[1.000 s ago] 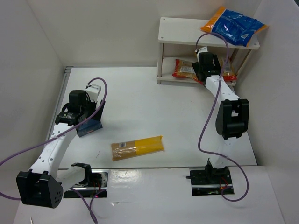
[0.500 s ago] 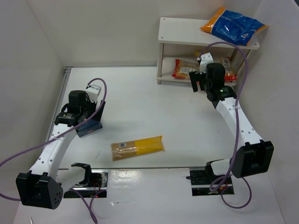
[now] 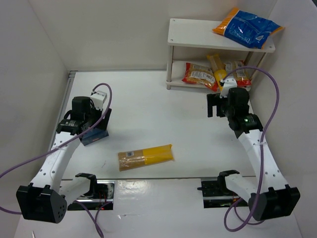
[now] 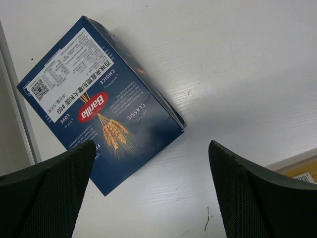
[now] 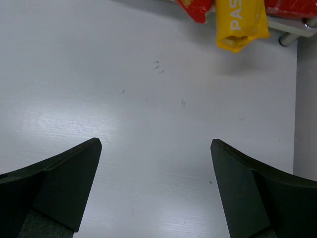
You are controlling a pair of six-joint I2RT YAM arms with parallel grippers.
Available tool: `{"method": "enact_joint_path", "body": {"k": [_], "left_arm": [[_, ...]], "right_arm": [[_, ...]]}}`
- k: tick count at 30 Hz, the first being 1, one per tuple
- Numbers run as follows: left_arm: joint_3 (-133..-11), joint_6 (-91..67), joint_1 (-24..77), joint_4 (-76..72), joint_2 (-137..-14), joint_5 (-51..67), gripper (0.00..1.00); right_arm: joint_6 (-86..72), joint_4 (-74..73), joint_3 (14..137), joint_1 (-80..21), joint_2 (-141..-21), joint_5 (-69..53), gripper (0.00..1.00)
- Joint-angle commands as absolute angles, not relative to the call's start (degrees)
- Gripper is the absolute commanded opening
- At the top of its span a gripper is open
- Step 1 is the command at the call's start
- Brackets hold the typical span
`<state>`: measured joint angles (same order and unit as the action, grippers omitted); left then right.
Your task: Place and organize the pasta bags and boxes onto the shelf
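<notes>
Left jaws hang released over the box (image 4: pixel 99 114), at 9 o'clock on the counter (image 3: pixel 163 114); it lies skewed, so closing may catch a corner and spin it. Right jaws, released and empty, hover before the shelf (image 3: pixel 193 33) at 1 o'clock, whose packet (image 5: pixel 241 22) overhangs the lower board and could slide off.

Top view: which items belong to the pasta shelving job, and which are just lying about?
Job: shelf; blue-and-orange bag on its top; red-and-yellow bags and a yellow packet on its lower tier; blue box and spaghetti packet on the table.
Lying about: nothing loose; only the arms' purple cables.
</notes>
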<state>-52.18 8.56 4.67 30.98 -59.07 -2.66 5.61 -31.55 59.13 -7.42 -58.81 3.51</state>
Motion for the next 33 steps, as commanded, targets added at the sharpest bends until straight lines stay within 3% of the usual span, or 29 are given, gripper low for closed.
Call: {"method": "enact_joint_path", "body": {"k": [1,33], "left_arm": [[-54.6,7.0,4.0,31.6,-56.8,-0.9,1.00],[-53.0,7.6,2.6,30.5,-55.3,-2.6,1.00]], "right_arm": [[4.6,-31.1,55.6,-4.3,-55.5,-0.2,1.00],[10.3,-32.3,56.2,-3.2,-54.1,-9.7,1.00]]}}
